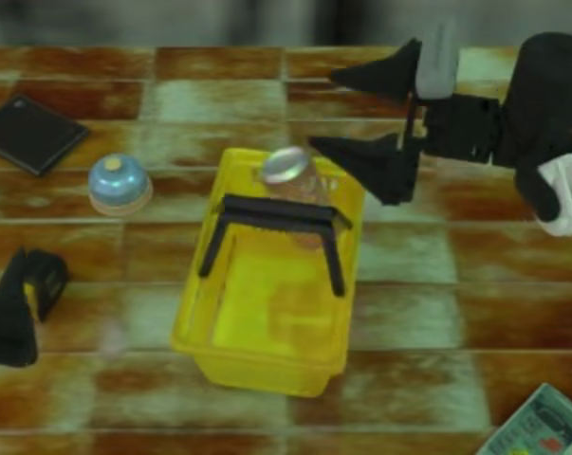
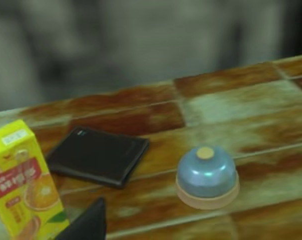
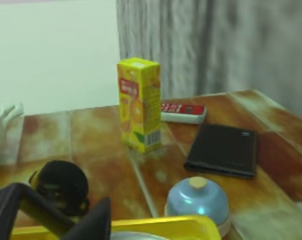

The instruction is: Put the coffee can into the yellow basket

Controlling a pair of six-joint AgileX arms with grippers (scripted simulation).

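Note:
The coffee can (image 1: 295, 178) sits tilted inside the yellow basket (image 1: 195, 313) against its far wall, silvery end facing up. Its tan body is partly hidden under the black folded handles (image 1: 276, 213). My right gripper (image 1: 325, 109) hovers open just beyond the basket's far right corner, with nothing between its fingers and the can clear of them. In the right wrist view the basket rim (image 3: 166, 225) and a sliver of the can's metal end (image 3: 135, 236) show at the bottom. My left gripper (image 1: 20, 303) is parked at the table's left.
A blue-grey bell (image 1: 119, 183) stands left of the basket and a black wallet (image 1: 29, 133) lies at the far left. A calculator (image 1: 542, 427) sits at the front right corner. A yellow juice box (image 3: 138, 105) and a red handset (image 3: 183, 112) lie beyond the left arm.

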